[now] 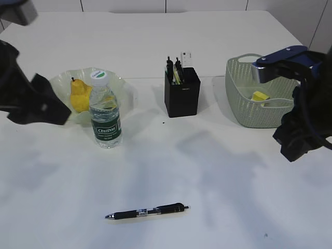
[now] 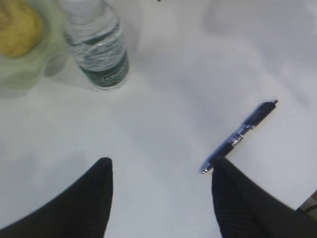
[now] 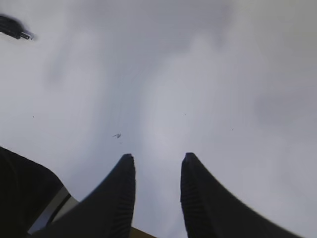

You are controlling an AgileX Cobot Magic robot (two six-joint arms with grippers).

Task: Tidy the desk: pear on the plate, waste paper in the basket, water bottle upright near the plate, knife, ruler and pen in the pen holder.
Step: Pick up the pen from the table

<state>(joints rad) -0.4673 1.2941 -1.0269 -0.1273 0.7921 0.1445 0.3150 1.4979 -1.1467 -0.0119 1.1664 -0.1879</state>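
At the front of the bench the pen lies crosswise, nearer the left end effector, which gapes wide and empty.

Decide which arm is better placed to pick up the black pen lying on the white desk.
Left, probably. The left gripper hangs open high over the desk, and in its view the tip of the black click pen sits by one finger. The right gripper faces bare white desk, with the pen only at its view's edge.
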